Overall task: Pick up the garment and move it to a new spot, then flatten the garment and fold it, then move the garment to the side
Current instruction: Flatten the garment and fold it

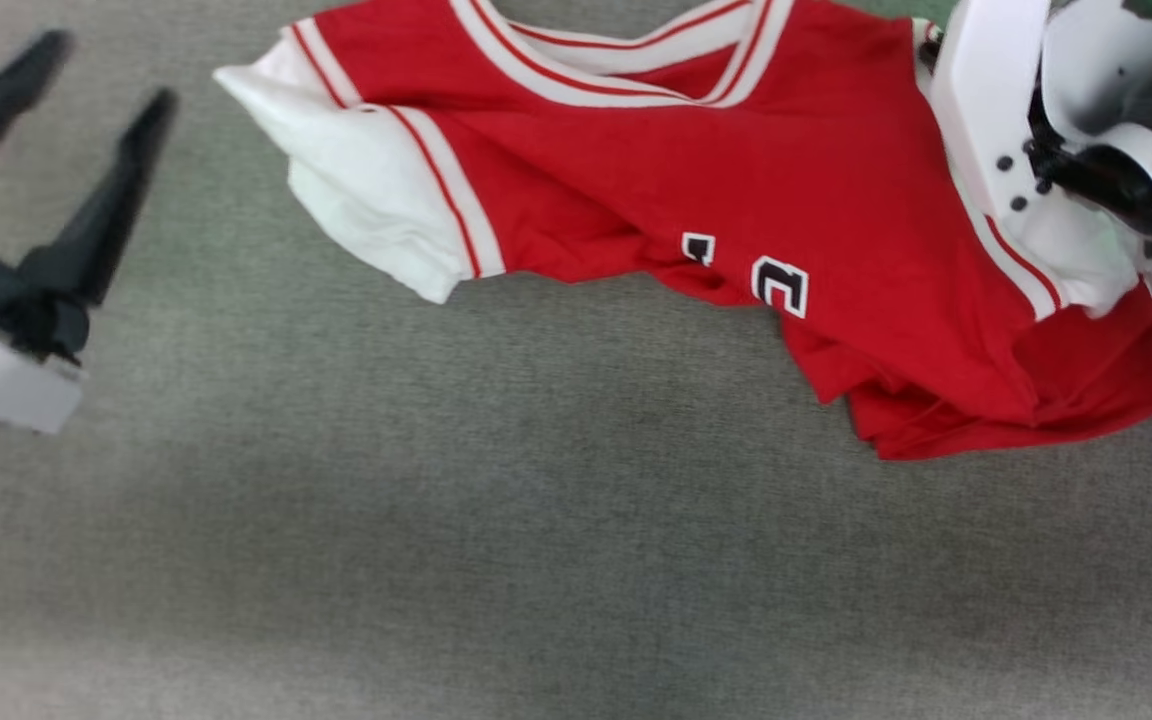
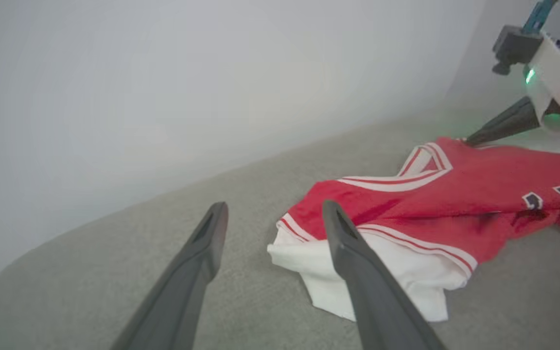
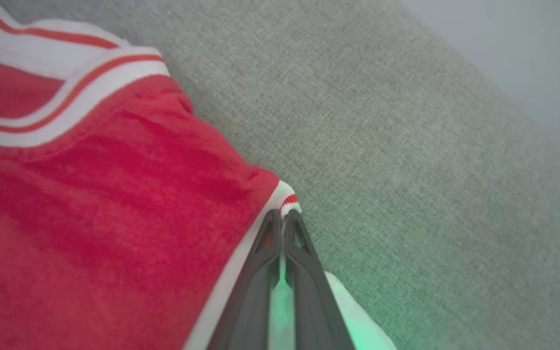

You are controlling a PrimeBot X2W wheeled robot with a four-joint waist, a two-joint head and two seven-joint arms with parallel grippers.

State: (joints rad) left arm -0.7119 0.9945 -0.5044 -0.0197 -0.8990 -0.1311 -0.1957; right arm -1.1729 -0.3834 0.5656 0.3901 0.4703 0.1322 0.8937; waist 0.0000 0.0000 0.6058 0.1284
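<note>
Item: garment (image 1: 736, 170), red with white sleeves; located from 12 to 2 o'clock in the head view, laid rumpled on the grey fabric surface (image 1: 436, 560), hem bunched toward 4 o'clock; right gripper (image 3: 284, 218): jaws closed, pinched on the striped trim (image 3: 288, 200) at the shoulder edge; left gripper (image 1: 106, 70): at 10 o'clock, jaws spread, nothing held, apart from the white sleeve (image 1: 376, 200); step judged in hand: repositioning or spreading; best served if the opposite shoulder is taken by the left gripper, cloth lifted evenly, drag and further bunching avoided.
</note>
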